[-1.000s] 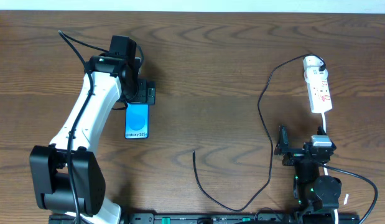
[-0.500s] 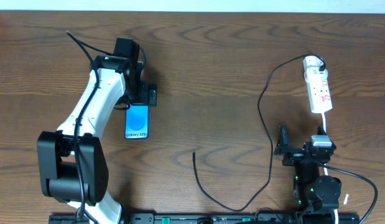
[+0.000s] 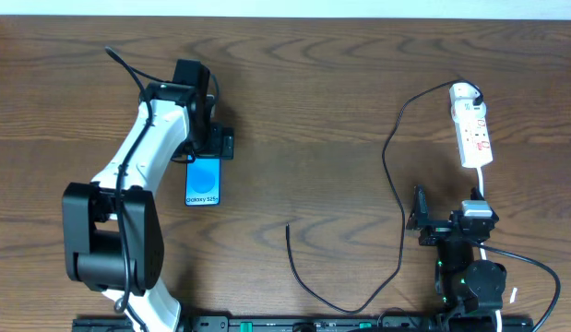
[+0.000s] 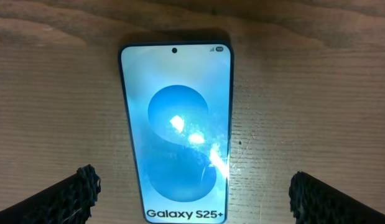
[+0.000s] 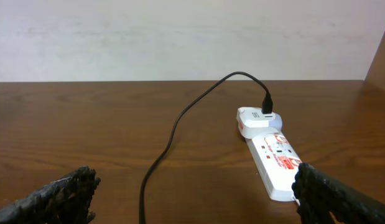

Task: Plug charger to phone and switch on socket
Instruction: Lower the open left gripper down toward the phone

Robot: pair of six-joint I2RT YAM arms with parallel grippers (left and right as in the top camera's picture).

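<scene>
Closest in, the right hand (image 3: 422, 219) sits well above the tabletop (image 3: 340, 101). Its fingers are wide apart and it holds nothing. The black cable (image 3: 401, 249) loops past it, and its loose tip lies bare in the middle. Farther off on the left, the phone (image 4: 176, 134) lies flat with its screen up. The left hand (image 4: 192, 186) hangs over it, fingers spread wide on either side, not gripping. Farthest off on the right lies the white power strip (image 5: 276, 158), with the cable plugged in at its far end.

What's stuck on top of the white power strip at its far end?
A white adapter sits on the power strip, with the black charger cable plugged into it. The outlet beneath the adapter is covered.
</scene>
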